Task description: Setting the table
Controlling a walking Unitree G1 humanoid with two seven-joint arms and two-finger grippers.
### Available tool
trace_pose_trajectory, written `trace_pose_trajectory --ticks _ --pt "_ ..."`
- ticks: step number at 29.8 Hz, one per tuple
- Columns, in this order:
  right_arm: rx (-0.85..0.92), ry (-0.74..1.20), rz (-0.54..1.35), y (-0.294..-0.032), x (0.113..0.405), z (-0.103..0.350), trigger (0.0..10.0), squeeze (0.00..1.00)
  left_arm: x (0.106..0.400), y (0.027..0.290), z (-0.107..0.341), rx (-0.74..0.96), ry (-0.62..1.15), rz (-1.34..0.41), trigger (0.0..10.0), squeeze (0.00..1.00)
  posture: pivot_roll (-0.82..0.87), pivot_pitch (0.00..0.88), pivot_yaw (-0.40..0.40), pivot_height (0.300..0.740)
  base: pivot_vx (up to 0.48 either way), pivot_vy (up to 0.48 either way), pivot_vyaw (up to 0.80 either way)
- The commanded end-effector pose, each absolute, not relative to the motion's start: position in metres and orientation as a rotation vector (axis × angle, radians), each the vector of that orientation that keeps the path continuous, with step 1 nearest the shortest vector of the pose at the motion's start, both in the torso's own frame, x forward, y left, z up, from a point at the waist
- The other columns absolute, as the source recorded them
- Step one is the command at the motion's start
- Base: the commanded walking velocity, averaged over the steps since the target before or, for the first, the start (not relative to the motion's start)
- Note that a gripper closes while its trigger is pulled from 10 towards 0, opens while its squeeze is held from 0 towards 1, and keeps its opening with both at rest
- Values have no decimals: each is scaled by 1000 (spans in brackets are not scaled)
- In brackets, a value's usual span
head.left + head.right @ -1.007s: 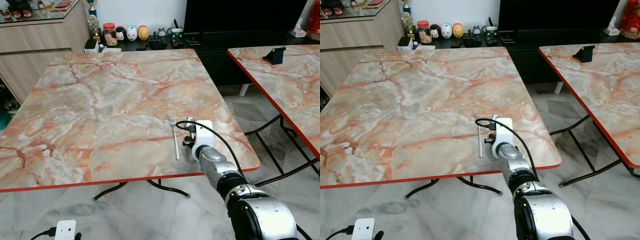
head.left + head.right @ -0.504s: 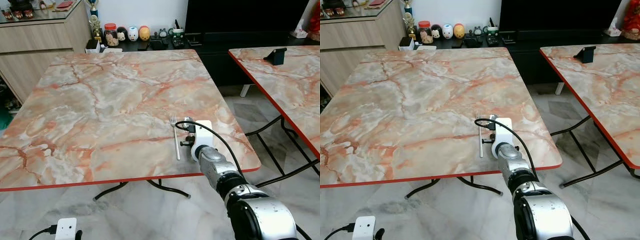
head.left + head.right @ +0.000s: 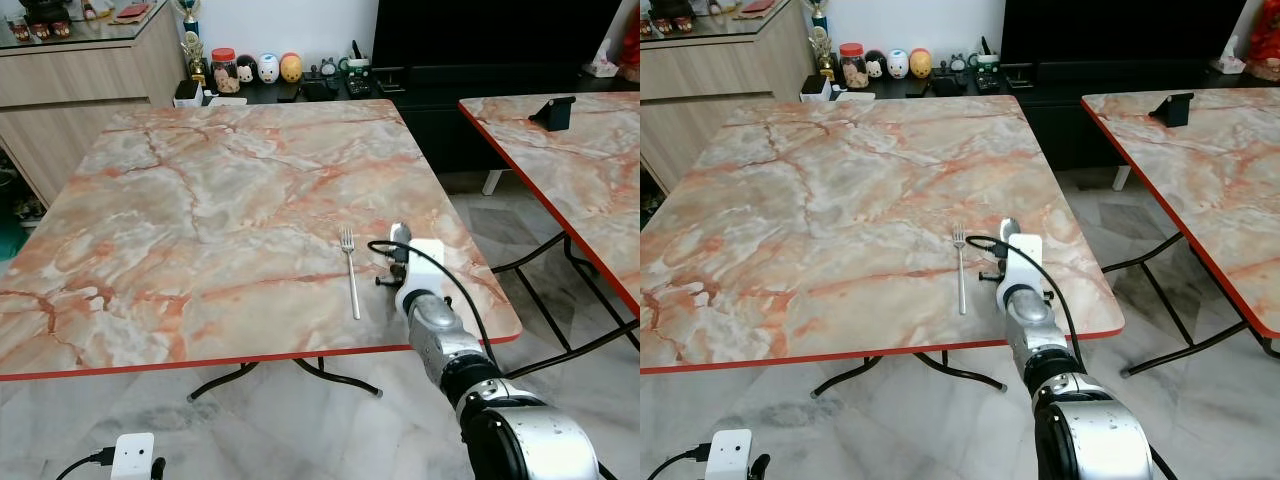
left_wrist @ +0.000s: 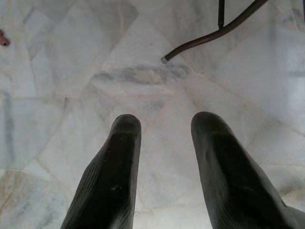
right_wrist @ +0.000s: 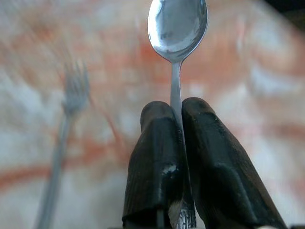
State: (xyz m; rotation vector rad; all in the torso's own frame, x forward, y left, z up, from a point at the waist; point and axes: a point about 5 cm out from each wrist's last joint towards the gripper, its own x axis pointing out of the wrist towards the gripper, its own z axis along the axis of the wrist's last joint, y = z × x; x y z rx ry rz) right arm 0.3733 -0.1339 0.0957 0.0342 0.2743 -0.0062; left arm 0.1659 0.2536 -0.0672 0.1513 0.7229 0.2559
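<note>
Shifted since a second ago: right gripper [image 5: 177, 119] now further to the right of the fork [image 3: 349, 272], with a clear strip of marble between them where before the wrist sat just beside the handle. Fingers [image 5: 157, 157] pressed shut on the stem of a spoon [image 5: 177, 28], bowl pointing forward past the tips and now peeking out above the white wrist housing in the head views [image 3: 400, 234]. Fork unmoved, flat on the near table [image 3: 200, 200], tines toward the far edge, close to the near right corner.

Beyond the far edge of that table, a dark shelf with a red-lidded jar [image 3: 225, 68] and small round figurines [image 3: 268, 67]; a wooden cabinet [image 3: 70, 90] off its far left corner. Right of it, across a gap of floor, a second marble table [image 3: 570, 170] carrying a small black stand [image 3: 552, 110].

Left gripper [image 4: 162, 157] hanging over the pale marble floor [image 4: 71, 71], fingers parted, nothing between them.

Spoon handle hidden between the fingers; fork blurred in the right wrist view.
</note>
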Motion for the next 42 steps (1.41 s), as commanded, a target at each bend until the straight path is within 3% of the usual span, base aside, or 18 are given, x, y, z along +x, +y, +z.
trace_pose_trajectory --ticks 1,16,22,28,42 --pt "-17 164 21 -133 377 112 10000 0 167 252 -67 147 720 251 10000 0 23 0 -5 724 0 0 0" --pt "-174 -139 106 -168 330 128 10000 0 165 252 -69 110 723 280 10000 0 4 0 -8 724 0 0 0" --pt "-185 -198 152 -162 307 134 10000 0 164 253 -68 104 719 284 10000 0 -11 0 -3 724 0 0 0" --pt "-158 -184 150 -152 306 134 10000 0 165 252 -69 107 722 273 10000 0 -8 0 -1 724 0 0 0" --pt "-140 -187 177 -139 313 145 10000 0 165 252 -68 120 716 271 10000 0 -3 0 -6 724 0 -440 0"
